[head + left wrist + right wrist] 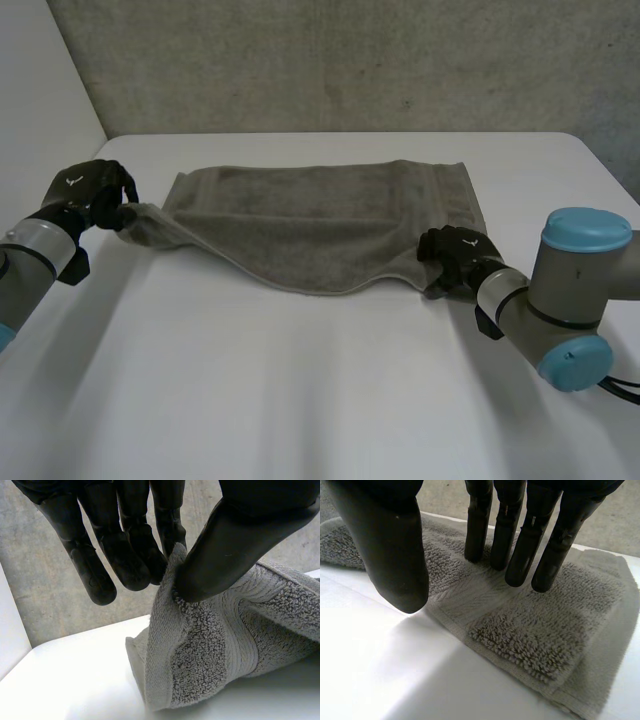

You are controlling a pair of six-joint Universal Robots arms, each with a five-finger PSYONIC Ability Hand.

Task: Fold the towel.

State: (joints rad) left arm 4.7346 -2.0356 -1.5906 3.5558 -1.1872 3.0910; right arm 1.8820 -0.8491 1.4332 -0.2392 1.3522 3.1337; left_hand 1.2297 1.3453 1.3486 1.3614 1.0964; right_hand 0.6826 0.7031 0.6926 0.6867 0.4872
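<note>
Background: rough grey concrete wall (pixel 350 60) stood behind a white counter (pixel 300 400).
Towel: grey towel (pixel 320 220) lay spread left to right on the far half of the counter. It was mostly flat, with the near edge bowed toward the near side in the middle.
Left hand: left hand (pixel 92 192) was at the towel's left near corner, thumb (pixel 235 545) and fingers (pixel 125 565) pinching that corner. The corner was raised off the counter, with cloth hanging below the pinch.
Right hand: right hand (pixel 455 255) was at the right near corner. Fingers (pixel 520 555) were straight, tips down on the cloth just inside the edge. Thumb (pixel 395 555) was spread apart from them over bare counter just beside the edge. It pinched nothing.
Step (judged): getting both near corners gripped, to carry the near edge over to the far edge.
Progress (judged): early; left grip set, right grip not yet made.
How to do it well: slide the right thumb under the edge and close it against the fingers, catching the whole thickness of the corner. Lift both corners level and keep the cloth taut so the middle sag doesn't drag. Land corner on corner.
Risk (judged): a lift with one hand only would skew the towel.
Towel vs hands: the towel spanned between the hands. The left hand was just off its left end, the right hand on top of its right near corner, and most of the cloth lay farther back than both.
</note>
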